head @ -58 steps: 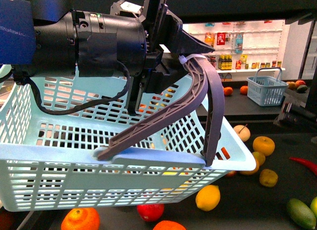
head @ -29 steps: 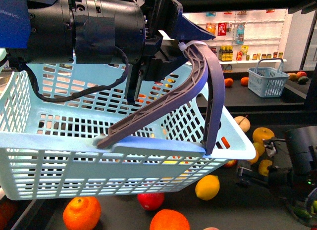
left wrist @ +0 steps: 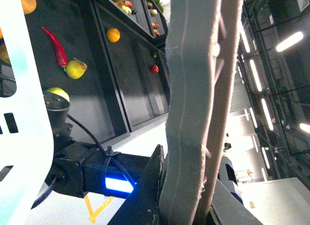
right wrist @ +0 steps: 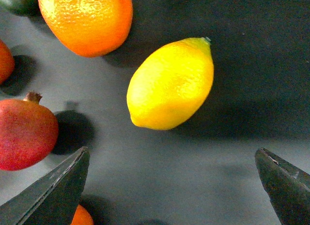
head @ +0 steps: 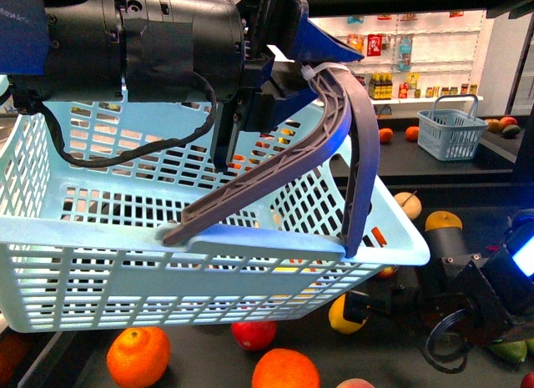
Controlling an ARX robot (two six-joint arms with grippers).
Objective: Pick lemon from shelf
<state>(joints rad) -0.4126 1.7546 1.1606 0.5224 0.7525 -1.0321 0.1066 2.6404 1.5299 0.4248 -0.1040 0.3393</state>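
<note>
The lemon [right wrist: 170,84], bright yellow and oval, lies on the shelf's dark deck [right wrist: 232,138]. My right gripper [right wrist: 172,151] is open, wide apart, just short of the lemon and touching nothing. In the front view most of the lemon [head: 337,315] shows under the basket rim, with the right gripper [head: 357,307] against it. My left gripper [head: 288,75] is shut on the grey basket handle [head: 338,146] and holds the light blue basket [head: 209,263] in the air. In the left wrist view the handle [left wrist: 203,104] fills the middle.
Close round the lemon lie an orange [right wrist: 87,19] and a red pomegranate [right wrist: 26,135]. Under the basket sit oranges [head: 138,357] and a red fruit [head: 254,334]. A pale apple [head: 409,204] and a small blue basket [head: 450,136] lie further back.
My right arm has come in from the right, low over the deck, up to the lemon. The held basket has barely shifted.
</note>
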